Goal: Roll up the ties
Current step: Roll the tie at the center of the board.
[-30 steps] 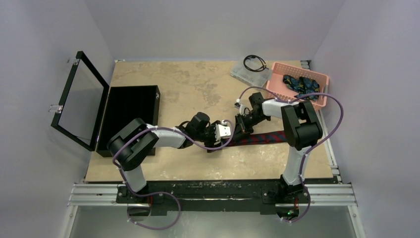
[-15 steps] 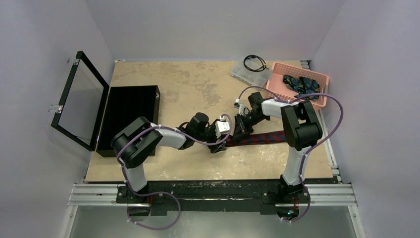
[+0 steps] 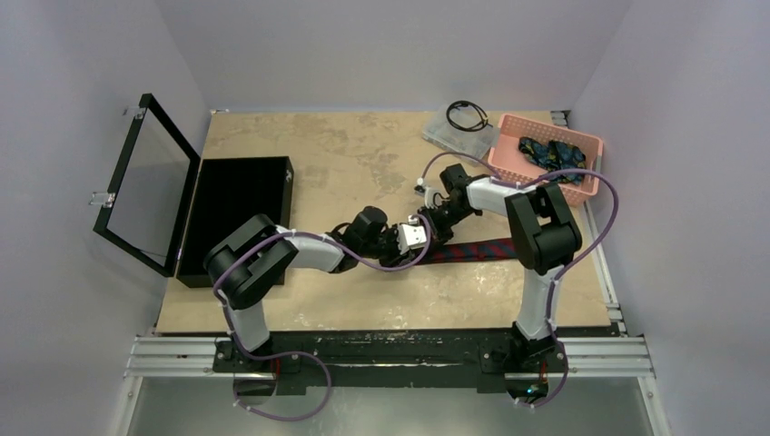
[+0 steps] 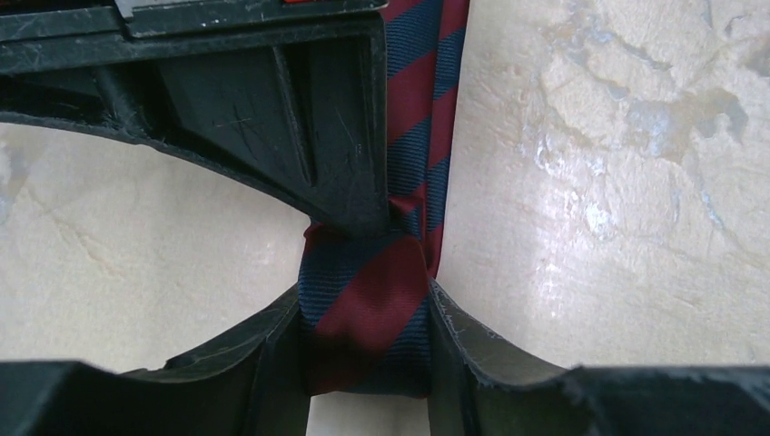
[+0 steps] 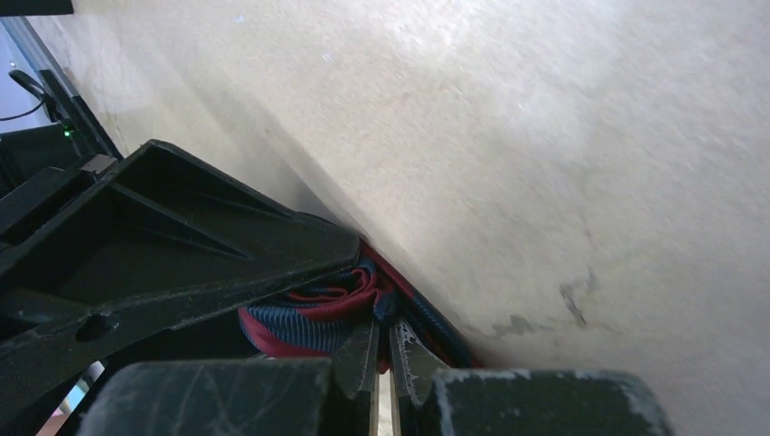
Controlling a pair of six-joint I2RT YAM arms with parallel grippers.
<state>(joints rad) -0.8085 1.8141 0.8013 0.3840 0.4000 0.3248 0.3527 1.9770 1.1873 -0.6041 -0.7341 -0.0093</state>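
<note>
- While the left gripper (image 4: 365, 338) clasps the rolled end of the maroon tie (image 3: 477, 248) mid-table (image 3: 300, 154), the right gripper (image 5: 382, 352) sits clenched at the core.
- Risk: withdrawing the right fingers may drag the soft coil loose.

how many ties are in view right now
2 that I can tell apart: the maroon striped tie lies on the table, and dark blue-teal tie cloth sits bunched in the pink basket, which may hide more than one.
</note>
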